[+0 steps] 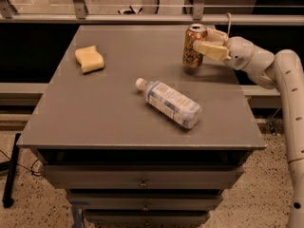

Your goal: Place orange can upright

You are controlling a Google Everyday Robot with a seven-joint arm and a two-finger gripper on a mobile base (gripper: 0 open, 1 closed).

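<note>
The orange can [193, 49] is held upright just above the grey table [114, 118] near its far right edge, silver top up. My gripper [203, 41] reaches in from the right on a white arm, with one finger in front of the can and one behind it, shut on the can's upper part. The can's base looks to be just above the tabletop.
A clear plastic water bottle [170, 102] with a white-blue label lies on its side mid-table, cap toward the far left. A yellow sponge [90, 59] lies at the far left. Drawers sit below the table's front edge. A rail runs behind the table.
</note>
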